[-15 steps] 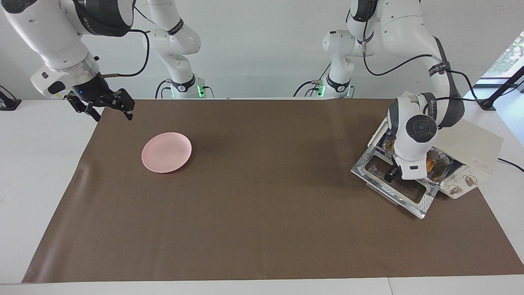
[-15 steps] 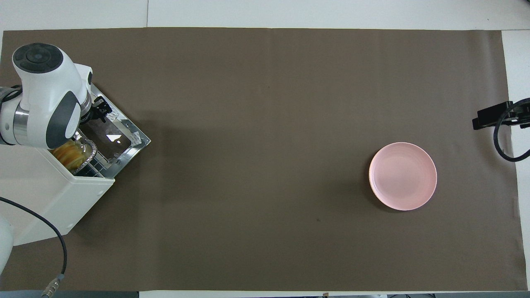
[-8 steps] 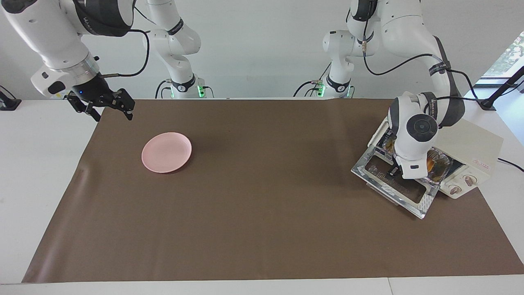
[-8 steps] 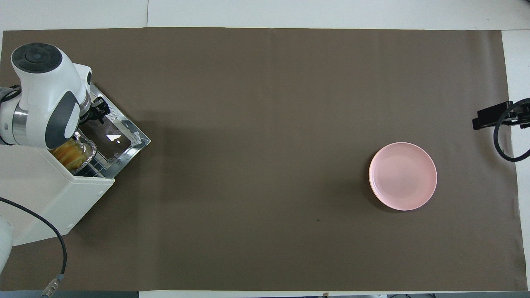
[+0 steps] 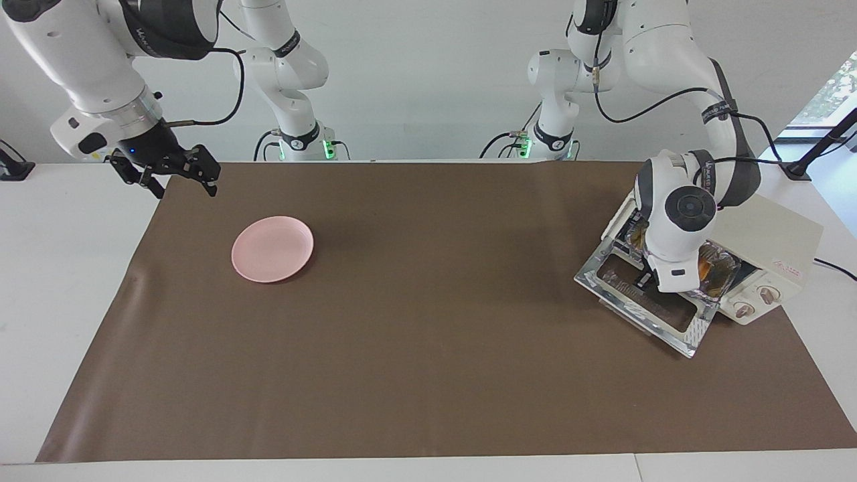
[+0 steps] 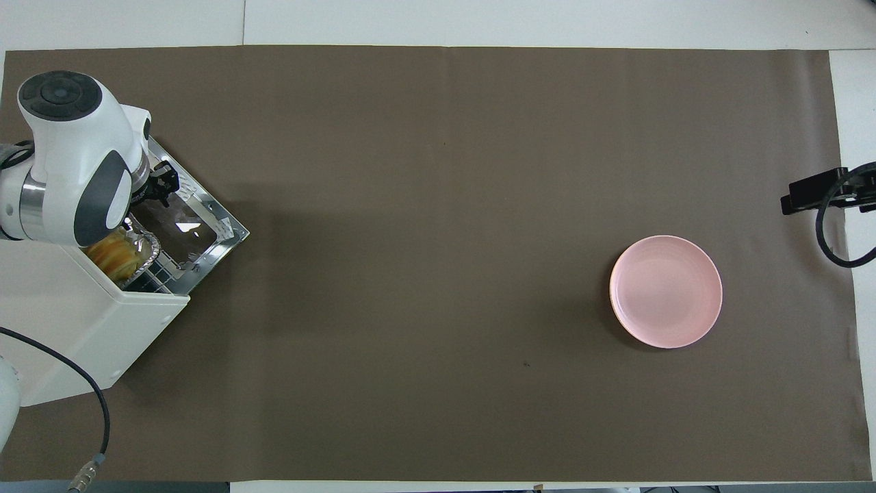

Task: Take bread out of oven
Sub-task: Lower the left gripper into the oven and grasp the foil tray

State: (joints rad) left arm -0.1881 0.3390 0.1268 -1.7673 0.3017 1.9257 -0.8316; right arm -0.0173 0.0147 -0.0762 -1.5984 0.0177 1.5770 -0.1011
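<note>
The cream-white oven (image 5: 776, 237) stands at the left arm's end of the table, its silver-framed glass door (image 5: 696, 331) folded down flat. The golden bread (image 5: 704, 268) lies inside in a silver foil tray (image 5: 728, 269), mostly hidden by the left arm's wrist. In the overhead view the bread (image 6: 113, 252) shows at the mouth of the oven (image 6: 82, 322), in the foil tray (image 6: 148, 248). My left gripper (image 5: 644, 280) is low over the open door (image 6: 229, 229), close to the oven's mouth; it also shows in the overhead view (image 6: 163, 183). My right gripper (image 5: 179, 177) is open and empty, waiting in the air.
A pink plate (image 5: 272, 248) lies on the brown mat toward the right arm's end; it also shows in the overhead view (image 6: 666, 291). The oven's two knobs (image 5: 755, 301) face away from the robots. A black cable (image 6: 82, 390) runs beside the oven.
My left gripper has closed a little over the open door. The right arm, plate and oven have not moved.
</note>
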